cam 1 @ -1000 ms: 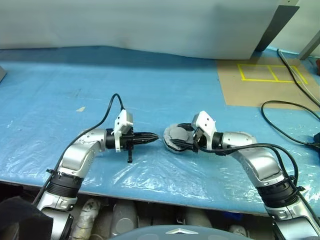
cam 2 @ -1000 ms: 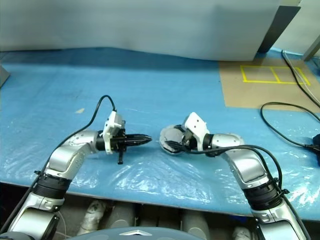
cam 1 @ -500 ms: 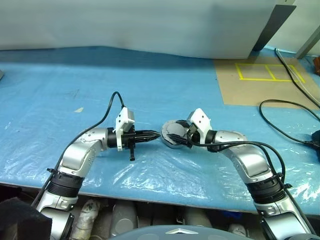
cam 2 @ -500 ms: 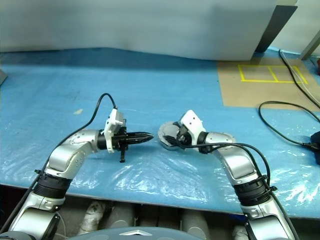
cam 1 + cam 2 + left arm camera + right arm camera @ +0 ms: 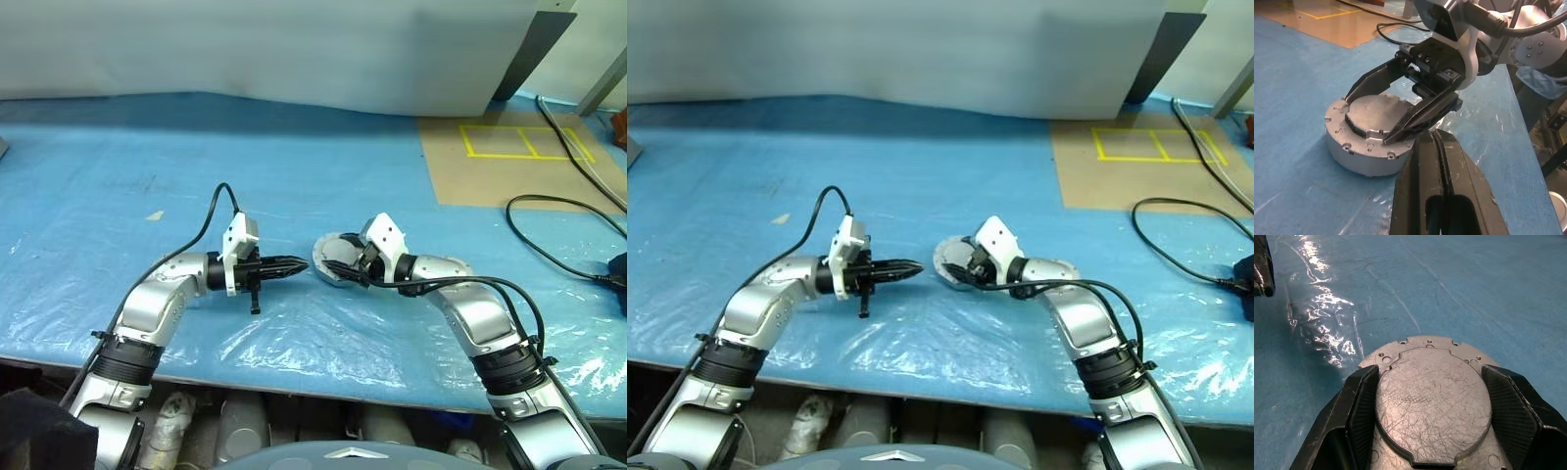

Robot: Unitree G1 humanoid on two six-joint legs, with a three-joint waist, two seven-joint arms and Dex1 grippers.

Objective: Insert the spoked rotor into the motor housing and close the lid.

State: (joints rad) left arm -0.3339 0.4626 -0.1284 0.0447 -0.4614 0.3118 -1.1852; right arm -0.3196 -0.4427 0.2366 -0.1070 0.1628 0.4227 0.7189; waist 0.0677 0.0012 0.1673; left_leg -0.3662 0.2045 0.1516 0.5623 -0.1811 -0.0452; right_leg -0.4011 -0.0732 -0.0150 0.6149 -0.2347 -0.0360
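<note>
Blue plastic sheet (image 5: pixel 118 206) covers the whole table, glossy and wrinkled toward the near edge; a brown board (image 5: pixel 509 166) with yellow tape lines lies at the far right, with black cables (image 5: pixel 568 230) looping just beside it. Near the middle of the sheet is the motor housing (image 5: pixel 1359 147), a squat round metal body with small screw holes around its flange, held up off the plastic by the right gripper. The lid (image 5: pixel 1432 401) lies on top of it, plain scratched grey face up, seated inside the housing's rim (windings and rotor hidden under it, so their state cannot be told). The right gripper (image 5: pixel 1432 404) reaches in from the right, its two black fingers (image 5: pixel 1376 81) spread wide, one on each side of the lid at its edge; the pads press the lid from both sides. The left gripper (image 5: pixel 299 264) points level toward the housing from the left, fingers pressed together with nothing between them, tips just beside the housing's side wall, seemingly not touching.
</note>
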